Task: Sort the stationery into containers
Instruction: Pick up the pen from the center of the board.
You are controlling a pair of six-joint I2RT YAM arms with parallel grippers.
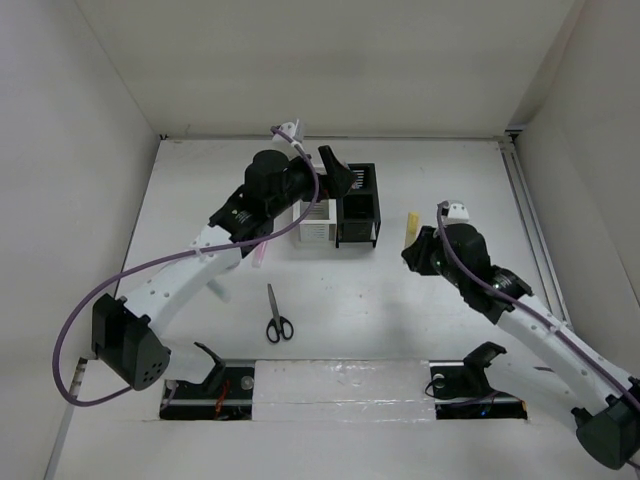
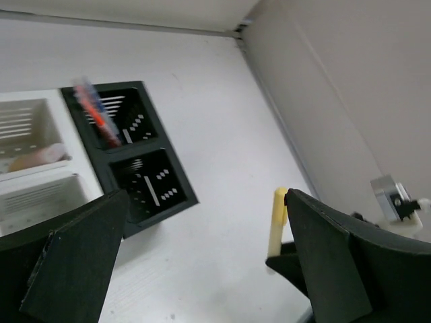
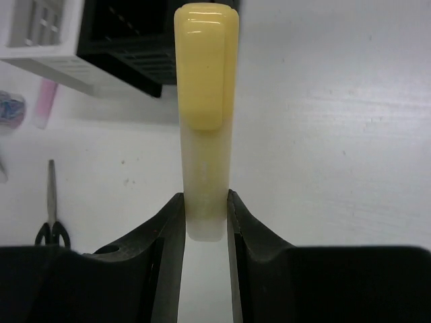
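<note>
1. Loose items on the table (image 1: 420,330): one pink pen (image 1: 260,256), partly under the left arm (image 1: 190,275). One pair of scissors (image 1: 278,320) lies nearer the front. One bluish round piece (image 3: 10,108) lies just beside the pen in the right wrist view.
2. Boxes: two, a white box (image 1: 315,228) and a black box (image 1: 358,212). They touch side by side, mid-table toward the back. Each has two compartments.
3. Contents: the far compartment of the black box holds upright pens (image 2: 95,116), red-orange and blurred, so I cannot count them. One compartment of the white box holds something pinkish, too blurred to name.
4. One yellow highlighter (image 3: 205,101), right of the black box and apart from it.
5. Room: bare table lies between the black box and the highlighter, and across the right half. Walls (image 1: 70,150) close the left, back and right sides. The scissors lie apart from everything else.
6. Left gripper (image 2: 205,202): over the black box, jaws wide apart, nothing between them.
7. Right gripper (image 3: 205,205): clamped on the pale barrel end of the highlighter, with the yellow cap pointing away toward the boxes.
</note>
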